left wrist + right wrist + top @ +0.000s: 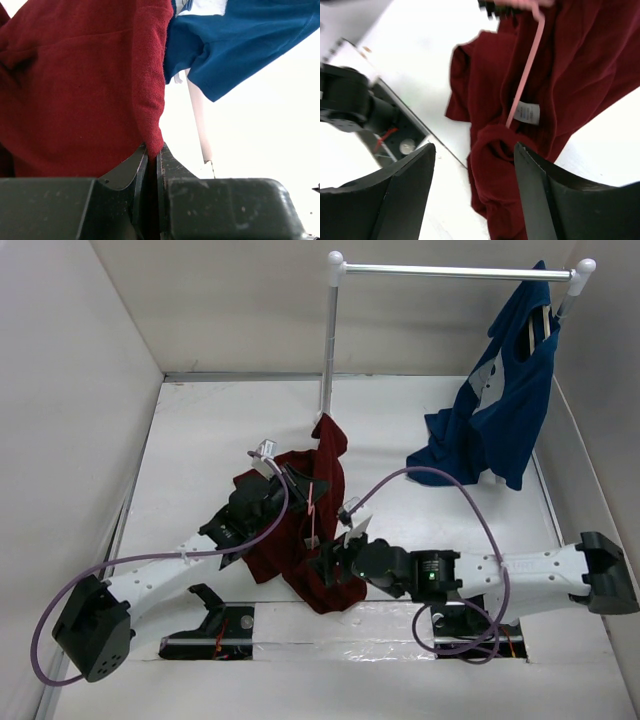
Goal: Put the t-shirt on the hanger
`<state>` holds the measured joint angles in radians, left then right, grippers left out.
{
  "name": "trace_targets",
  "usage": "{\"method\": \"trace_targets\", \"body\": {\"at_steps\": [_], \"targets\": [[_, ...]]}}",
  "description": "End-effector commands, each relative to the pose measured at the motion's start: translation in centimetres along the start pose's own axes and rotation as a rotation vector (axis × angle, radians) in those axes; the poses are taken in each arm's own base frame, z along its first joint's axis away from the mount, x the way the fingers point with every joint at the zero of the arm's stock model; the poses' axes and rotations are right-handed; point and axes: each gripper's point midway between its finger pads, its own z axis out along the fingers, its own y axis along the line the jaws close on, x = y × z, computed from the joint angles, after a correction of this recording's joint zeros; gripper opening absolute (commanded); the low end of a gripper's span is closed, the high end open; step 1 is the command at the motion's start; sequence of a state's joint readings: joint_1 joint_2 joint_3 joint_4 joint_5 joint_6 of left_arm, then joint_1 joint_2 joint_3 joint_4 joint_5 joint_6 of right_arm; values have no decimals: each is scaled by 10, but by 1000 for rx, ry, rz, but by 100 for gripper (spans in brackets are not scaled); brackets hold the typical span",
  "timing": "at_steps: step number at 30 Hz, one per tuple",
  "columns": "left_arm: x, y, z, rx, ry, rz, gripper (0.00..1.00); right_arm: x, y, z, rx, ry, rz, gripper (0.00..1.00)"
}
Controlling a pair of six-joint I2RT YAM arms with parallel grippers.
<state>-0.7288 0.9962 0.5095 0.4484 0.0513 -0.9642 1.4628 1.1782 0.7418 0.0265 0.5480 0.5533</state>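
Held up over the middle of the white table [200,440] by the left gripper is the dark red, short-sleeved soft cloth t-shirt [290,550], bunched in a crumpled bundle between the two arms, with one part drawn up towards the foot of the upright pole of the white-and-silver clothes rail [450,272]. The left gripper [292,483] reaches into the upper part of the bundle; in its wrist view the jaws are pressed together on a thin edge of the maroon cloth [75,90], which hangs above the fingers [172,162] and fills the left half of that picture. The right gripper [333,562] sits low at the near side of the bundle, and its wrist view shows the two dark fingers [395,195] standing wide apart with nothing clamped; a rolled fold of the shirt [580,65] lies just beyond them, close to the one on the right side of that picture. The thin pink wire hanger [527,67] runs as a straight strand down across the cloth and disappears into that fold, just beside a small white sewn-in label [526,112]; from above only a short piece of pink wire [312,502] shows in the middle of the shirt. A navy-blue garment [500,420] hangs from the right end of the rail, well apart from the bundle.
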Motion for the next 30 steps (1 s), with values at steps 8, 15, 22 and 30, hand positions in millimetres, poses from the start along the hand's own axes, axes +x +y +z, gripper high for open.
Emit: {"method": "trace_targets", "body": {"at_steps": [8,15,22,30], "targets": [[-14,-28,1,106,-38,-27,0,-75,-5,-3,-48,-210,152,0],[-19,-34,-3,104,-57,-19,0,-76,-16,22,-43,-224,190,25],[-19,-33,-4,102,-59,-24,0,-61,-22,39,-49,-191,206,32],[-21,-40,-7,130,-64,-31,0,-47,-32,47,-23,-174,221,29]]}}
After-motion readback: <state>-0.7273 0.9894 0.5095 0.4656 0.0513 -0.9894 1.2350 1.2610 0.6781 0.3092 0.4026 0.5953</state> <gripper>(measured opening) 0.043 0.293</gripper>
